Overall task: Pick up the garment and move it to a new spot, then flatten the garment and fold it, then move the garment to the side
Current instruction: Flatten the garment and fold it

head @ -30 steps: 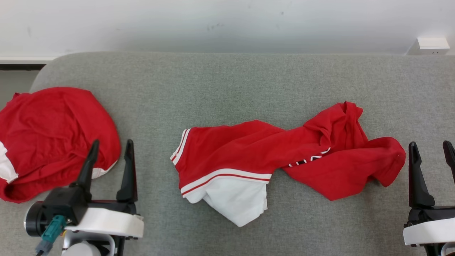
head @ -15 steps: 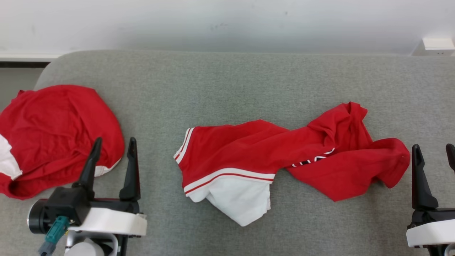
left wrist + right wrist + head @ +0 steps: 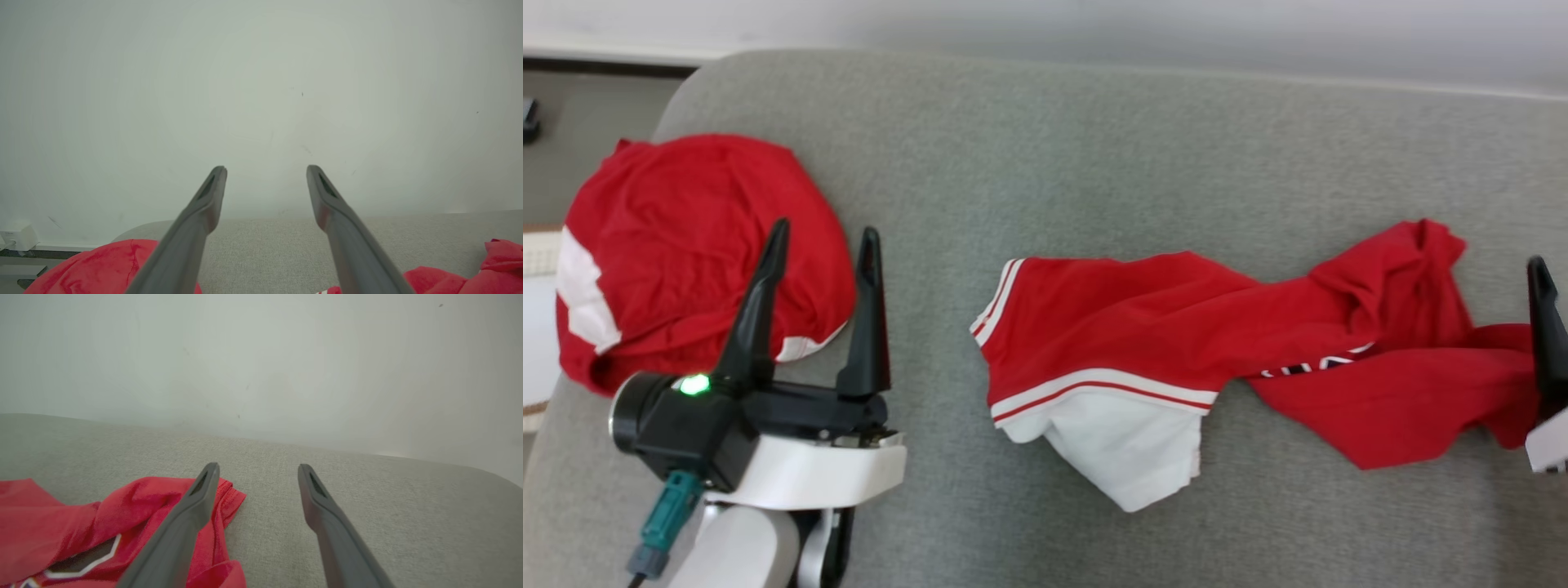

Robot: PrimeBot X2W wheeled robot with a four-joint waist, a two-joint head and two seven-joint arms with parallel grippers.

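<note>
Two red garments lie on the grey cushion (image 3: 1094, 155). The garment (image 3: 1176, 343) to be handled stretches left to right across the middle and right of the cushion, crumpled and twisted. Its left end shows a white panel under red-and-white striped trim. Its right end is bunched red cloth with white lettering partly hidden in the folds. The second red garment (image 3: 686, 237) sits as a rounded heap at the far-left corner, well apart from the first.

The right gripper (image 3: 257, 467) is at the garment's right end with its jaws spread wide and nothing between them. In the right wrist view its left finger crosses over the crumpled red cloth (image 3: 61, 535), and its right finger lies over bare cushion. Whether the finger touches the cloth I cannot tell. In the head view one dark finger (image 3: 1543, 327) of it stands at the right edge, against the bunched end.

The left gripper (image 3: 825, 229) sits near and left, well to the left of the garment's striped end. Its jaws are also wide apart and hold nothing, and its fingers point away toward the wall (image 3: 261, 81). Its fingertips lie over the near-right edge of the second heap. A green light glows on its dark wrist housing, and a teal connector hangs below.
</note>
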